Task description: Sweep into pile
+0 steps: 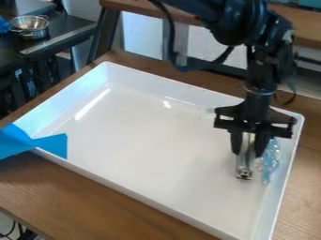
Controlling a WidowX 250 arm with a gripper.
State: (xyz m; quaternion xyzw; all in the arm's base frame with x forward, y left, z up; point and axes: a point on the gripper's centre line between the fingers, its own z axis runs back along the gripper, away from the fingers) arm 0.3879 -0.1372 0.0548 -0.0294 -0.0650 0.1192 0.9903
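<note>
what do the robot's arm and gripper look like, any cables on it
The robot arm is black, with bulky, rounded joints higher up and a narrower section below that has a thin, shiny ring around it. A black cable hangs in a loose loop beside it. The tool is black too, with a wide, bar-like body and two short fingers that taper downward.

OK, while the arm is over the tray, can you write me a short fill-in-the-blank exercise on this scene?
1. The color of the tool held in the gripper is ____.
2. In the picture, the bluish bits lie to the ____ of the tool.
3. The tray is ____ in color.
4. The color of the tape at the tray's corner is ____.

Missing words: silver; right; white; blue
</note>
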